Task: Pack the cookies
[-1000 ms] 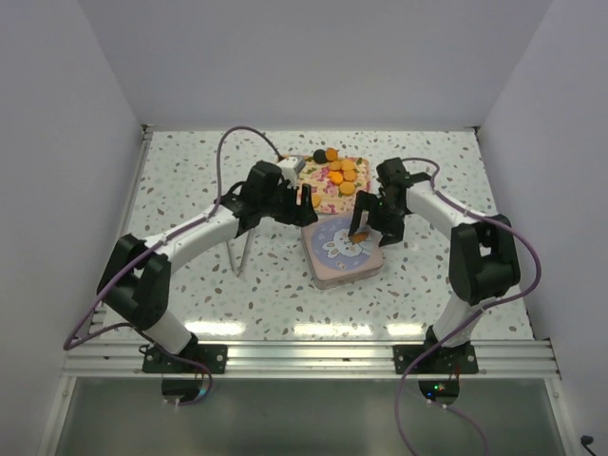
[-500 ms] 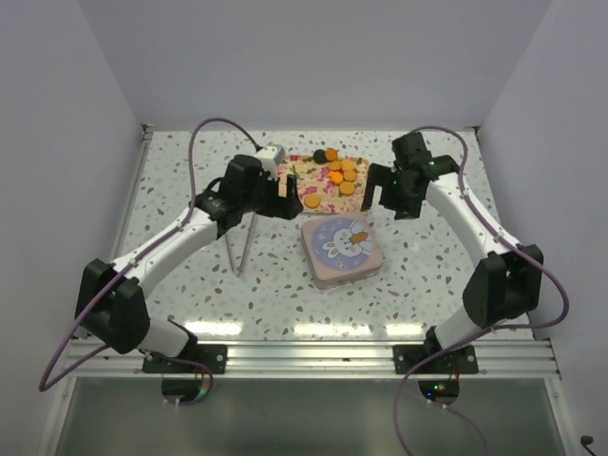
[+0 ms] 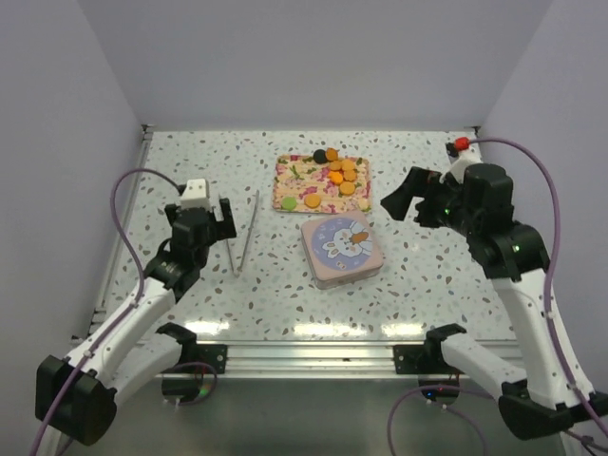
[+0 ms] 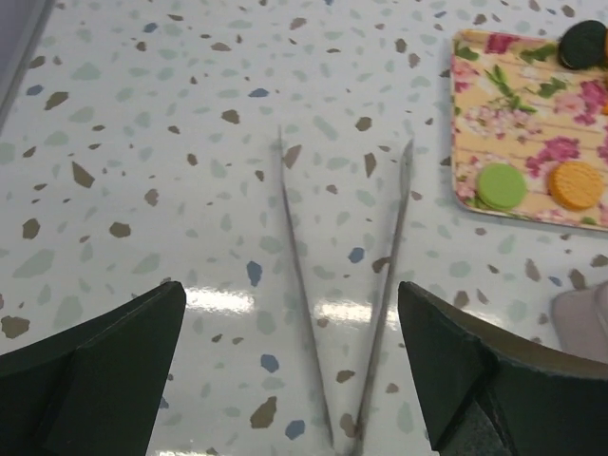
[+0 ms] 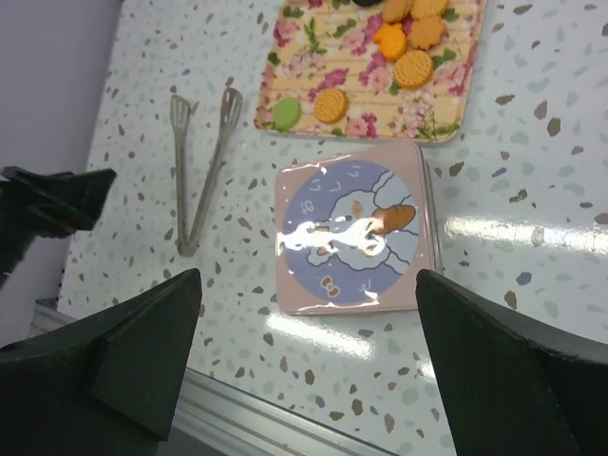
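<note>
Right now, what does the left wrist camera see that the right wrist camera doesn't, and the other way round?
Only the left wrist view: the left arm's own jaws, wide open, low in the frame. Only the right wrist view: the right arm's open jaws, the tin with its whole rabbit lid, and the cluster of orange cookies on the tray. Both: the tongs, and the tray corner holding a green cookie beside an orange one.

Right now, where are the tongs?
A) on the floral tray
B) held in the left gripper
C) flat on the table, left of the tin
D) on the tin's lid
C: the tongs lie flat on the table, left of the tin, and the open left gripper holds nothing.
</note>
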### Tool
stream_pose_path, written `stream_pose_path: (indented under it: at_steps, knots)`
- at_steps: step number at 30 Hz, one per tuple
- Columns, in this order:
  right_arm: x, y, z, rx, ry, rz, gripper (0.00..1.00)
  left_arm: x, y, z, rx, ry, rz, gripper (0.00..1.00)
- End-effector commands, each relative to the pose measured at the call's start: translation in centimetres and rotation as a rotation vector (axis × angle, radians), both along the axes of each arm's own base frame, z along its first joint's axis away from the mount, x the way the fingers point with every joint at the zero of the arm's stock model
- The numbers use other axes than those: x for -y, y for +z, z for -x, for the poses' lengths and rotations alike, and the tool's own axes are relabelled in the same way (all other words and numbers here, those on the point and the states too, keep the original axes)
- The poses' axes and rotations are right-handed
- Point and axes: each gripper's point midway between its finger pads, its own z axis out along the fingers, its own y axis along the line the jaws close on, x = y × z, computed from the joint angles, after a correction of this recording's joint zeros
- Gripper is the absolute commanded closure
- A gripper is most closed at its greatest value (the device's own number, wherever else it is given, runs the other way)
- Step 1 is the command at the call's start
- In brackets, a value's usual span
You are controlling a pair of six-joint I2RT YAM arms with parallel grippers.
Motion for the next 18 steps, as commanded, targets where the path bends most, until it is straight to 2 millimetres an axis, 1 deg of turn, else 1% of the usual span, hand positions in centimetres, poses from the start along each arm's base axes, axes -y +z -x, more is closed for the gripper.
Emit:
stream_pose_path:
  at_steps: [1, 2, 3, 4, 5, 6, 7, 9, 10, 11, 12, 14, 15, 16, 17, 18]
  knots:
    - [0.5, 1.8, 1.0, 0.115, -0.015, -0.034, 0.01, -4.1, -1.8, 0.8, 0.13, 0.181, -0.072, 0.0]
    - [1.1, 1.2, 1.3, 0.101, -0.048, -0.028, 0.01, -4.7, -2.6, 1.2, 0.133, 0.2, -0.083, 0.0]
    - [1.4, 1.7, 1.9, 0.122, -0.06, -0.032, 0.01, -5.7, -3.0, 1.7, 0.147, 0.244, -0.1, 0.0]
    - [1.6, 1.4, 2.2, 0.117, -0.068, -0.03, 0.01, -6.3, -4.6, 2.3, 0.132, 0.272, -0.11, 0.0]
    - [1.9, 1.1, 2.4, 0.11, -0.084, -0.03, 0.01, -6.7, -5.2, 2.7, 0.133, 0.291, -0.112, 0.0]
    - [2.0, 1.1, 2.6, 0.113, -0.086, -0.027, 0.01, -7.0, -5.7, 3.0, 0.135, 0.305, -0.112, 0.0]
    - [2.2, 1.1, 3.0, 0.117, -0.085, -0.026, 0.01, -7.2, -6.8, 3.3, 0.133, 0.308, -0.109, 0.0]
    - [2.5, 0.7, 3.3, 0.115, -0.096, -0.016, 0.01, -7.4, -7.6, 3.5, 0.133, 0.298, -0.139, 0.0]
    - [2.6, 0.7, 3.5, 0.123, -0.1, -0.017, 0.01, -7.4, -8.1, 3.5, 0.161, 0.297, -0.133, 0.0]
    - [2.7, 0.4, 3.5, 0.122, -0.1, -0.016, 0.01, -7.3, -8.5, 3.4, 0.174, 0.284, -0.133, 0.0]
    - [2.5, 0.3, 3.6, 0.12, -0.093, -0.021, 0.01, -7.0, -8.2, 2.9, 0.217, 0.269, -0.119, 0.0]
    - [2.4, 0.3, 3.8, 0.123, -0.081, -0.027, 0.01, -6.9, -9.8, 2.6, 0.15, 0.253, -0.155, 0.0]
    - [2.2, 0.3, 3.8, 0.119, -0.074, -0.029, 0.01, -7.0, -9.5, 2.2, 0.162, 0.262, -0.17, 0.0]
    - [2.0, 0.3, 3.9, 0.119, -0.062, -0.036, 0.01, -6.9, -8.6, 1.4, 0.189, 0.266, -0.158, 0.0]
    - [2.0, 0.3, 4.0, 0.117, -0.059, -0.037, 0.01, -6.8, -8.3, 0.9, 0.206, 0.259, -0.165, 0.0]
    - [1.9, 0.3, 4.0, 0.12, -0.054, -0.041, 0.01, -5.9, -9.0, 0.2, 0.185, 0.188, -0.188, 0.0]
